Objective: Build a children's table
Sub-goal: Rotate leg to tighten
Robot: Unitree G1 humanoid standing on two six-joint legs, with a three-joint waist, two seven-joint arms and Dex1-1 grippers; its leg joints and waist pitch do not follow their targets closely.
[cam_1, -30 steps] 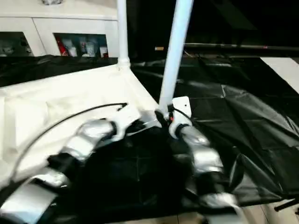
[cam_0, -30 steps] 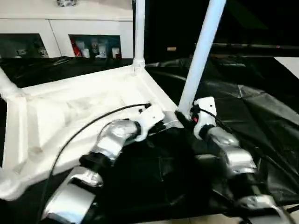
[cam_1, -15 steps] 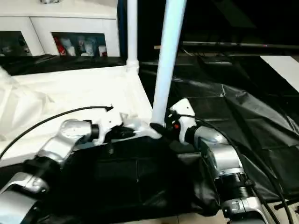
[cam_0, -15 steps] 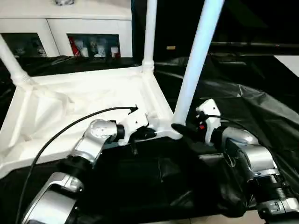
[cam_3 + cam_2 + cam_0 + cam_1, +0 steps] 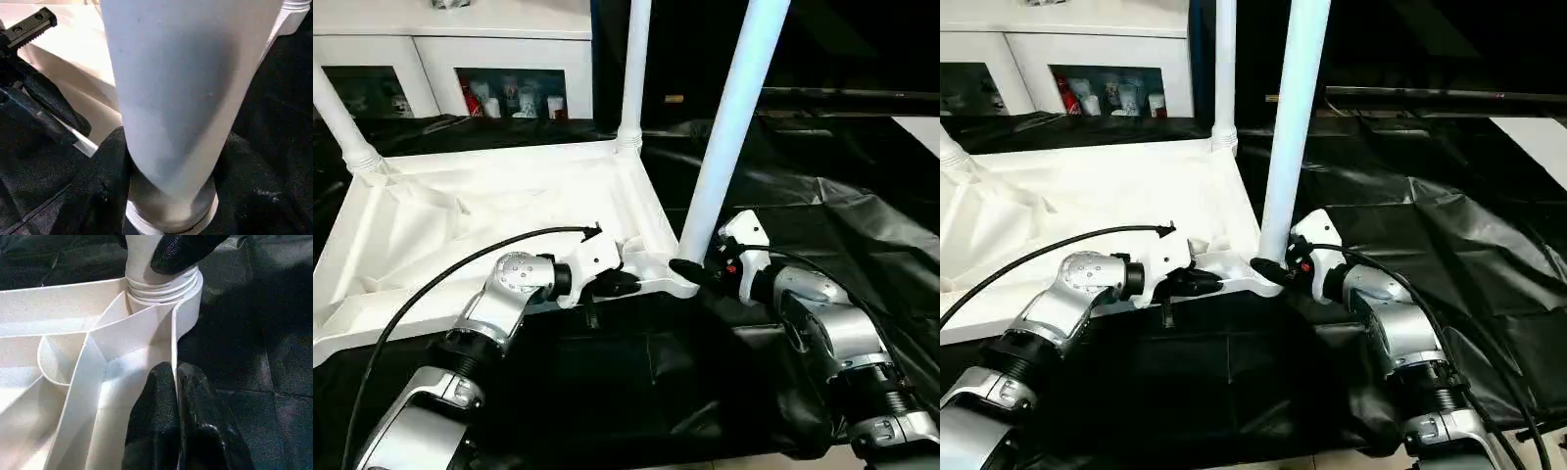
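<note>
- On the black-draped work table (image 5: 862, 206), the children's table (image 5: 489, 215) is lying upside down, ribbed underside up, near the table's front edge.
- At its near right corner, my right gripper (image 5: 161, 176) is wrapping both black fingers (image 5: 105, 181) around the base of the leg (image 5: 729, 127) standing in that corner socket (image 5: 166, 289), holding it.
- Just beside that, my left gripper (image 5: 176, 406) is pinching the tabletop's thin front rim (image 5: 174, 340), fingers nearly together, one on each side.
- Two more legs are standing at the far corners, in front of the white cabinet (image 5: 450, 59).
</note>
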